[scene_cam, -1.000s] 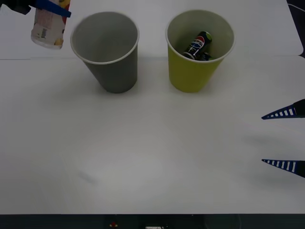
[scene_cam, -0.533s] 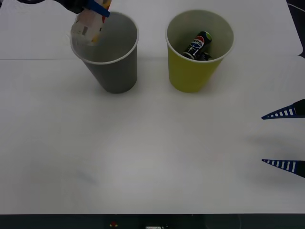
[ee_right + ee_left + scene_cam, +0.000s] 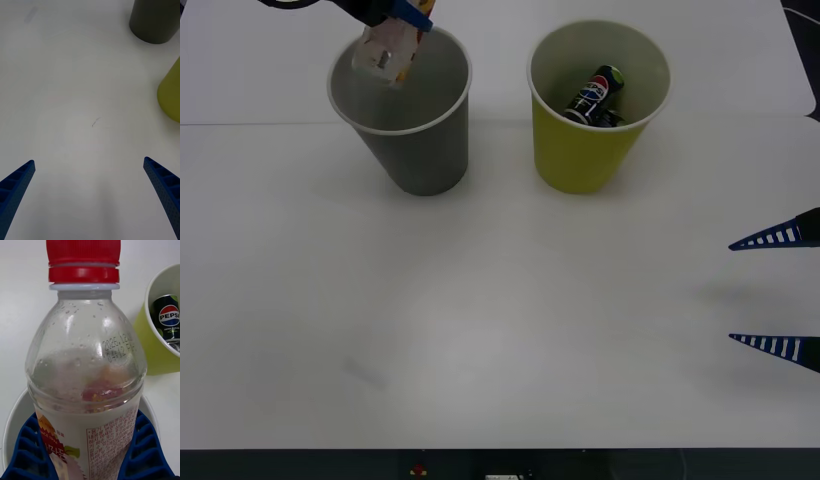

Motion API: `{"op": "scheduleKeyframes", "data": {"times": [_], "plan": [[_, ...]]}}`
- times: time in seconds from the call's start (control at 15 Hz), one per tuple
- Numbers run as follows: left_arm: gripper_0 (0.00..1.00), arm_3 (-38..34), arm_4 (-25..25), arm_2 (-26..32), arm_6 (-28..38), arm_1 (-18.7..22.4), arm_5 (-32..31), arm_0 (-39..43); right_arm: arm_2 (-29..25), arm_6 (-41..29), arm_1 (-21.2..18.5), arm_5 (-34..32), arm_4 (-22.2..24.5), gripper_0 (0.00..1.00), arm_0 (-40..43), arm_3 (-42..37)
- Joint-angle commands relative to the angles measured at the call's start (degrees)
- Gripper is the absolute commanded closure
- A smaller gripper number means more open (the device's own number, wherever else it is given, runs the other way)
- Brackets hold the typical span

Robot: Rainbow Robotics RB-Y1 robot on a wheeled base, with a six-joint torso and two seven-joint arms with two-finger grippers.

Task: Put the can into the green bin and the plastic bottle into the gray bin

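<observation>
Left end effector (image 3: pixel 88 450) clamps plastic bottle (image 3: pixel 84 382) above gray bin (image 3: pixel 405 140).

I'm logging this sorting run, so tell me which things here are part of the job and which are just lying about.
Part of the job:
- bottle, held by the left gripper over the gray bin
- can, already lying in the green bin

Just lying about:
- table, with a small dark scuff
- right gripper, open and idle at the table's right side

Plastic bottle (image 3: pixel 387 52) partly covers gray bin's (image 3: pixel 420 150) mouth.
</observation>
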Motion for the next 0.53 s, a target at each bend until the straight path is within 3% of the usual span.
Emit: {"op": "scheduleKeyframes", "data": {"times": [0.07,0.4,0.53], "plan": [[0.0,0.0,0.33,0.0,-0.68,0.0,-0.08,0.11,0.0,0.0,0.0,0.0,0.0,0.0,0.0,0.0],[0.0,-0.27,3.14,3.16,-6.04,0.79,-0.08,2.31,0.0,0.0,0.0,0.0,0.0,0.0,0.0,0.0],[0.0,-1.15,7.18,4.48,-8.06,2.73,-0.08,4.33,0.0,0.0,0.0,0.0,0.0,0.0,0.0,0.0]]}}
